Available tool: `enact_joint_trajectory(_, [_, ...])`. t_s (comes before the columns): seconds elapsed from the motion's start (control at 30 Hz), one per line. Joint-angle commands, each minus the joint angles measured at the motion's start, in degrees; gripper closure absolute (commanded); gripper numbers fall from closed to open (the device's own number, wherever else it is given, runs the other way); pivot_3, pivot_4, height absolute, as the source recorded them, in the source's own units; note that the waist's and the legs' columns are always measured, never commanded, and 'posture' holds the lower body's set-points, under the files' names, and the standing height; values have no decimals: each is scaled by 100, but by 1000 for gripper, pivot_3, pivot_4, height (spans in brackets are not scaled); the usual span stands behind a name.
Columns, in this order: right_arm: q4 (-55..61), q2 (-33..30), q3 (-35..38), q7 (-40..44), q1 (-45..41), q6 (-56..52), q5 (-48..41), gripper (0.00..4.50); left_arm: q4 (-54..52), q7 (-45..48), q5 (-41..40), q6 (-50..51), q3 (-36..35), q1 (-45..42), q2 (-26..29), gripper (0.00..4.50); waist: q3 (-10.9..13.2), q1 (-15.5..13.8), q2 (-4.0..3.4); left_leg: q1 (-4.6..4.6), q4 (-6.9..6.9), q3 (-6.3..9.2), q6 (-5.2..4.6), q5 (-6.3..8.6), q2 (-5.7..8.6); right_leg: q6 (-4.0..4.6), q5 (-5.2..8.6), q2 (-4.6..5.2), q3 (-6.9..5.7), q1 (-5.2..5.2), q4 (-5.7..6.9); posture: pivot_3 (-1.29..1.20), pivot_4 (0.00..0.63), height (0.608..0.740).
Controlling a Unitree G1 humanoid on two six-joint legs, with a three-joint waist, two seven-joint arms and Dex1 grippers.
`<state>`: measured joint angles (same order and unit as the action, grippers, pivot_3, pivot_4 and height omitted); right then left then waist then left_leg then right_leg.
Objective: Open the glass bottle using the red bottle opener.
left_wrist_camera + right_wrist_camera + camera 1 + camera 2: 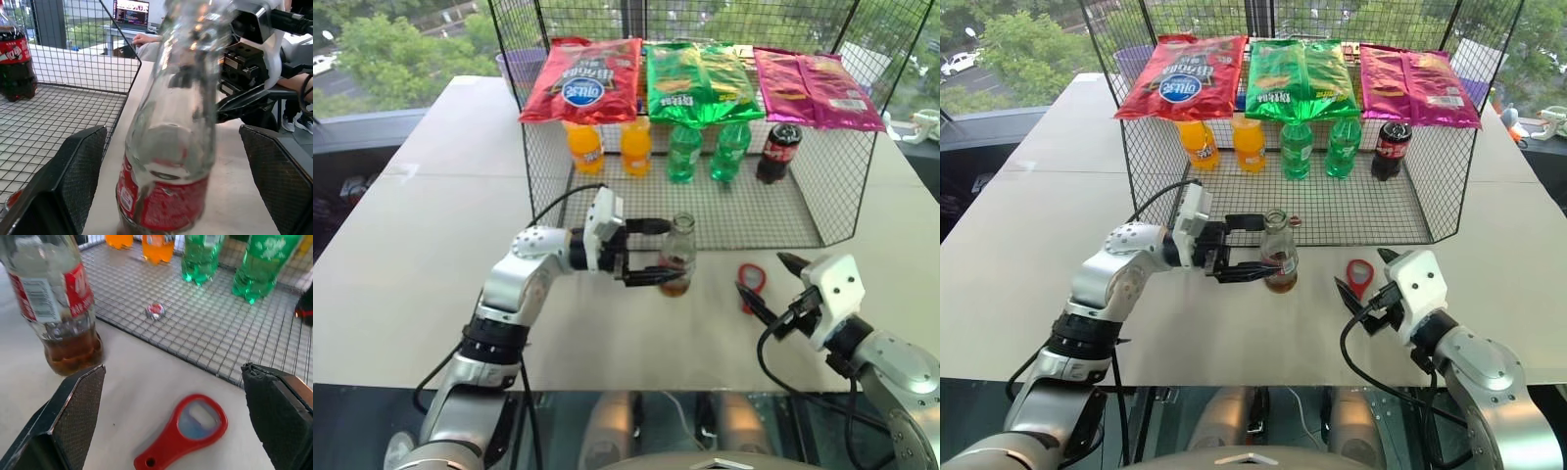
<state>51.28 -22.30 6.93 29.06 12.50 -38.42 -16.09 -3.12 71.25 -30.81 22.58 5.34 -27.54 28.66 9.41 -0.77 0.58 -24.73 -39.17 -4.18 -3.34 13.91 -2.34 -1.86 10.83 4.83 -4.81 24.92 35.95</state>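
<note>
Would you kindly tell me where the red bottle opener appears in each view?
Left eye: red bottle opener on the table, right of the glass bottle.
Right eye: same, at.
Left wrist: not visible.
Right wrist: lying flat at.
Shared landmark: the glass bottle.

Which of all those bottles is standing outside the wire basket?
The small clear glass bottle, with a red label and some brown liquid at the bottom. It stands on the table in front of the wire basket; the orange, green and cola bottles stand inside.
</note>
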Motion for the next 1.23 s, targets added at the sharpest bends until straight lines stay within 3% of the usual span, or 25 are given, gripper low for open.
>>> enact_joint_trajectory(0.03, [67,-92,185,208,114,475,-251,0,-468,-119,-209,72,-362,223,221,30,0,1,-1,0,0,0,0,0,-1,0,0,0,0,0,0,0,150,740])
enact_joint_trajectory(0.37, [-633,-295,1614,1272,1374,2003,-960,0,-649,-428,-193,-805,-1480,2042,472,30,7,-11,-11,0,6,0,13,8,-2,0,1,9,-4,1,-7,0,150,740])
enact_joint_trajectory(0.6, [-988,-405,2343,2010,2288,2901,-1291,0,-470,-1120,-162,-753,-2087,2759,492,30,17,-6,-29,4,6,1,29,18,-5,0,0,32,-6,3,-7,0,150,740])
enact_joint_trajectory(0.87, [-1049,-327,2012,2094,2678,3341,-1139,0,-550,-1825,-216,-506,-2018,2536,338,30,19,-14,-30,-1,12,-1,30,18,-8,0,1,47,-6,13,-7,0,150,740])
enact_joint_trajectory(1.23, [-1055,-139,1482,1839,2994,3707,-839,0,-622,-1768,-258,-289,-1855,2195,429,30,19,-7,-32,-1,26,-12,30,18,-7,1,1,21,-2,23,-8,0,150,740])
